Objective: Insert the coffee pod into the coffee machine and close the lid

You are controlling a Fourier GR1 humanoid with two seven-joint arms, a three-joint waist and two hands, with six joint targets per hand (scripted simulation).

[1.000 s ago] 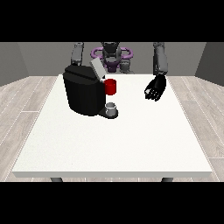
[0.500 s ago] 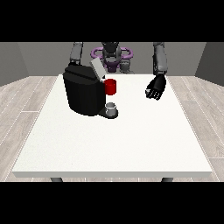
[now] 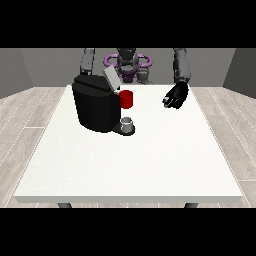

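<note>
- Grey thing (image 3: 128, 123), perhaps a cup, sits on the coffee machine's (image 3: 97, 104) base, near the middle of the table.
- Red thing at the machine (image 3: 127, 99) sits partway up its side, under the raised lid (image 3: 111, 78).
- Hand at the view's right (image 3: 176, 95) hovers near the far edge; whether its fingers are apart I cannot tell.

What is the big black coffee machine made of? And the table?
The coffee machine looks like black plastic with a dull finish: its sides are dark and even, with only a faint sheen along the top edge. Its raised lid looks grey, maybe plastic or metal. The table has a smooth, plain white top, perhaps painted wood or laminate; the look leaves that open.
</note>
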